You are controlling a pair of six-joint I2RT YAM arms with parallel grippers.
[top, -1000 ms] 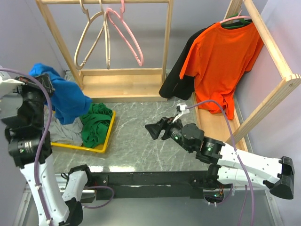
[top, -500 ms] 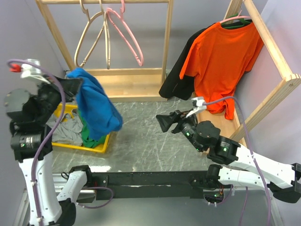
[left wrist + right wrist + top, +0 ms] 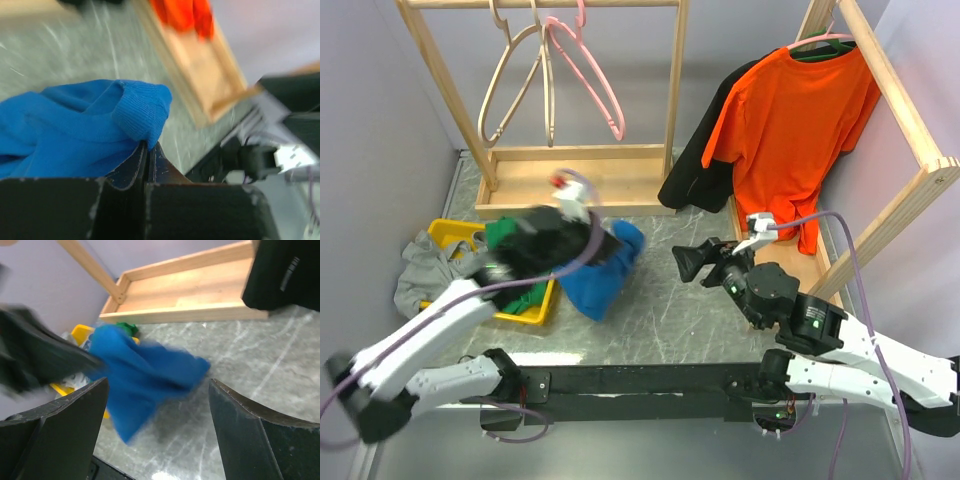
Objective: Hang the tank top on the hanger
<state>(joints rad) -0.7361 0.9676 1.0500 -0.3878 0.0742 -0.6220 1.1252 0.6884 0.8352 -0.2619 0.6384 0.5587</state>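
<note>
The tank top [image 3: 605,275] looked soft and light, limp in the left gripper [image 3: 148,152] that pinched its ribbed edge; the spread right gripper [image 3: 156,390] should probably take a strap.

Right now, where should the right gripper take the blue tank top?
Probably the free bunched corner of the tank top, approached from the right: the left gripper pinches the other end, and the open right gripper faces that corner.
</note>
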